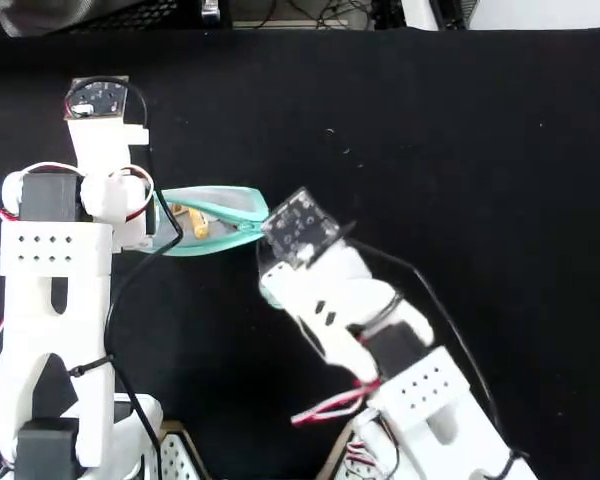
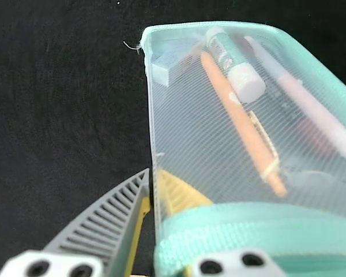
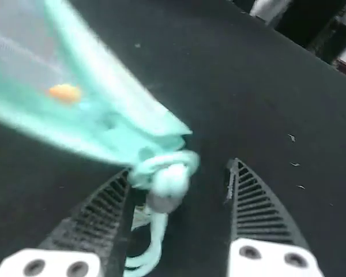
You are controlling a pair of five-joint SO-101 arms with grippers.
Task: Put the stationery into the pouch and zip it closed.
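Evidently the zipping step is only about to begin. The translucent mint-green mesh pouch (image 1: 215, 215) is being held in the air at about 9 o'clock from the middle of the black cloth-covered surface (image 1: 460, 150). An orange pen (image 2: 242, 127), a white-capped glue stick (image 2: 233, 60) and a pink pen (image 2: 311, 109) are showing through its side.

The left fingers (image 2: 153, 173) are pinching the pouch's 9 o'clock end, clamped on its edge. The right fingers (image 3: 179, 173) are standing well apart at the 3 o'clock end and gripping nothing. The mint-green zipper pull with its looped cord (image 3: 164, 184) is sitting between them, touching one finger. The slider is not yet sitting home.

The next move is asking the right fingers to close on the pull and draw it toward 9 o'clock while the left is anchoring the fabric. Once it is home, both are only needing to let go.

Pale flecks of lint are dotting the cloth — and past the 12 o'clock edge, dark cables (image 1: 300, 12) and pale furniture are showing.
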